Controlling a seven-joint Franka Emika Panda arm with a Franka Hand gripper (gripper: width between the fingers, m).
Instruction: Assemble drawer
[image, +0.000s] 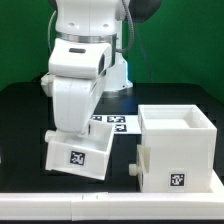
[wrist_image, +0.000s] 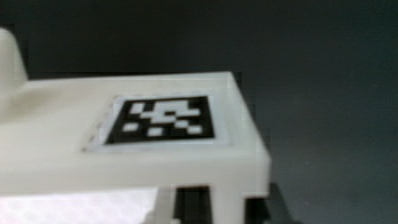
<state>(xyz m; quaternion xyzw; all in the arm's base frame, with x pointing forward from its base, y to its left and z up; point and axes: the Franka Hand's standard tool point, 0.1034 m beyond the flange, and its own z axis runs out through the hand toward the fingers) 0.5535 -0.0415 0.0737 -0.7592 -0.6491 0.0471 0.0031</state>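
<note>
A small white drawer tray (image: 78, 155) with a square tag on its face hangs tilted at the exterior view's lower left, held wholly above the black table. My gripper (image: 68, 133) comes down onto its back edge, the fingers mostly hidden by the hand. In the wrist view the tray's tagged face (wrist_image: 164, 120) fills the middle, and my gripper (wrist_image: 226, 202) is shut on the tray's thin wall, one dark finger (wrist_image: 199, 205) on each side. The large hollow cube shell (image: 178, 150) stands at the exterior view's right, a tag low on its front.
The marker board (image: 113, 122) lies flat behind the tray, next to the robot's base. A small knob (image: 135, 169) sticks out of the shell's left side, close to the tray. A white rail (image: 100, 206) runs along the table's front edge.
</note>
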